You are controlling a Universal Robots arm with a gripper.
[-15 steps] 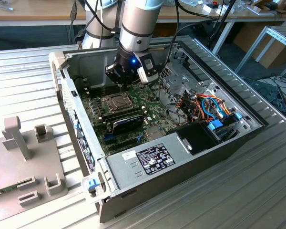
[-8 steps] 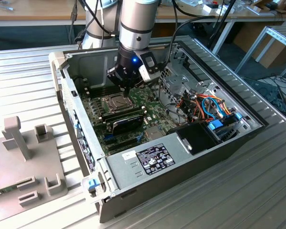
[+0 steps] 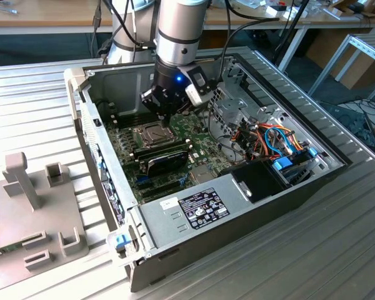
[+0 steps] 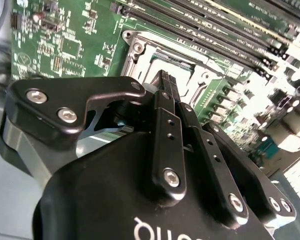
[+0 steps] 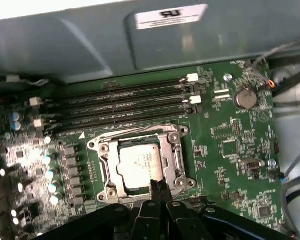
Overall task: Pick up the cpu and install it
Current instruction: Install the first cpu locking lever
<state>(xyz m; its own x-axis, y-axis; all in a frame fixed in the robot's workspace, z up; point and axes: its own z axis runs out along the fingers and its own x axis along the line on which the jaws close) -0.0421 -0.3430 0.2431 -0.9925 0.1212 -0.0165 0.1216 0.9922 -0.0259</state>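
The cpu, a flat silver-grey square, lies flat inside the metal-framed socket on the green motherboard. My gripper hovers just over the cpu's edge, its two thin black fingers pressed together with nothing between them. In the exterior view the gripper hangs straight down over the socket inside the open computer case. In the second wrist view the shut fingers point at the socket frame.
Long memory slots run beside the socket and a coin cell sits further off. A black card, the power supply and bundled cables crowd the case. A grey fixture stands at the exterior view's left.
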